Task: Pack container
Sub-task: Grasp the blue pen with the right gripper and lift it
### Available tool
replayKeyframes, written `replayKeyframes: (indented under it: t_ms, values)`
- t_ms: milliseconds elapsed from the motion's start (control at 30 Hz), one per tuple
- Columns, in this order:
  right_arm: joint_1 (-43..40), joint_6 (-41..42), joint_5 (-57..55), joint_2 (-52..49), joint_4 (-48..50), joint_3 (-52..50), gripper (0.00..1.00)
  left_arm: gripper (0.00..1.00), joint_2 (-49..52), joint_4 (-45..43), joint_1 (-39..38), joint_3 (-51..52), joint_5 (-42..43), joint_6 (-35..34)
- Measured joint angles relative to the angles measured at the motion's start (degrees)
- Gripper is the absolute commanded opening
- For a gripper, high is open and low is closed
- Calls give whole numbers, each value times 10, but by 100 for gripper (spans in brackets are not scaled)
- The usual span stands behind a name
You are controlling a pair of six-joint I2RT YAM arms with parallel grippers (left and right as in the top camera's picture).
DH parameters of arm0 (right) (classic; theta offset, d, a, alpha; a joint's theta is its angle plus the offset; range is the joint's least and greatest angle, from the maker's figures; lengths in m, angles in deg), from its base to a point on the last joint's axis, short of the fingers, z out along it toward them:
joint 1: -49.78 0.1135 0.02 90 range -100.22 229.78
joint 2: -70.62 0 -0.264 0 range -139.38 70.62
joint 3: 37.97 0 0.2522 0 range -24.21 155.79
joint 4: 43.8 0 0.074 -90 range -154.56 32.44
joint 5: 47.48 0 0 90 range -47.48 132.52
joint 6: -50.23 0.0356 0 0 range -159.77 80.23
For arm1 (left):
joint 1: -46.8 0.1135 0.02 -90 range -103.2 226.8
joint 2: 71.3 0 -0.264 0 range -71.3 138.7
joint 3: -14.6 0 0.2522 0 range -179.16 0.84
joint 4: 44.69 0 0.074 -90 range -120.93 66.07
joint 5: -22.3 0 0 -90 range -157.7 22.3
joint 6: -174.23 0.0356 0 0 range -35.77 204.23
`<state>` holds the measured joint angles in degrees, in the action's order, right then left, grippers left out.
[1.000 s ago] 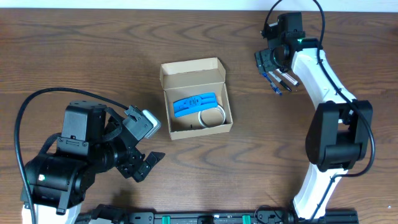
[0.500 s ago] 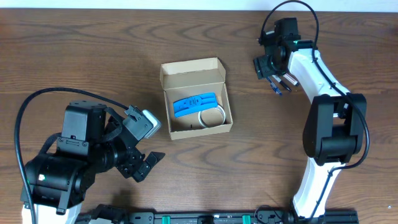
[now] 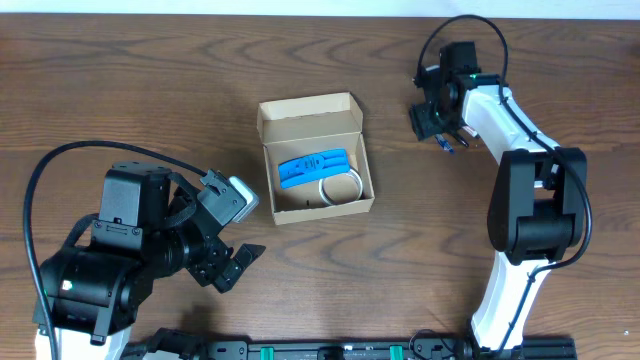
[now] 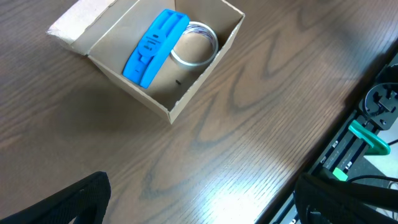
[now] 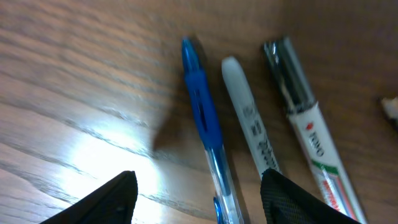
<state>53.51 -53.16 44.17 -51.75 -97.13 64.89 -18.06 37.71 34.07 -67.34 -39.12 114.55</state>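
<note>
The tan cardboard container (image 3: 308, 112) stands open at the table's middle, flap lid folded back. Inside lie a blue flat packet (image 3: 313, 167) and a white ring (image 3: 341, 186). The left wrist view shows the container (image 4: 198, 89), the packet (image 4: 155, 47) and the ring (image 4: 198, 43). My right gripper (image 3: 436, 122) is open, low over three pens (image 3: 449, 144) at the back right. In the right wrist view its fingers (image 5: 205, 200) straddle a blue pen (image 5: 203, 111), with a white pen (image 5: 248, 122) and a black-capped marker (image 5: 303, 109) beside it. My left gripper (image 3: 228, 244) is open and empty, at the front left of the container.
The table's front edge and a black rail with green parts (image 4: 367, 140) lie close to my left gripper. A small pale scrap (image 5: 392, 107) lies right of the marker.
My right gripper has shifted a little toward the front and come down over the pens, which it now mostly hides in the overhead view. The left arm and the container have not moved.
</note>
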Motion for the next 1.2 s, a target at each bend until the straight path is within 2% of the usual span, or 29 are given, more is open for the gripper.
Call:
replayKeyframes:
  t_ms: [400,733,900,1200]
  values:
    - [-3,-2,10,-1,20,-17,56,95,0,0,0,0,0,0]
    - [-3,-2,16,-1,32,-34,54,95,0,0,0,0,0,0]
    - [-3,-3,17,-5,33,-34,44,95,0,0,0,0,0,0]
    - [-3,3,31,-7,35,-34,13,95,0,0,0,0,0,0]
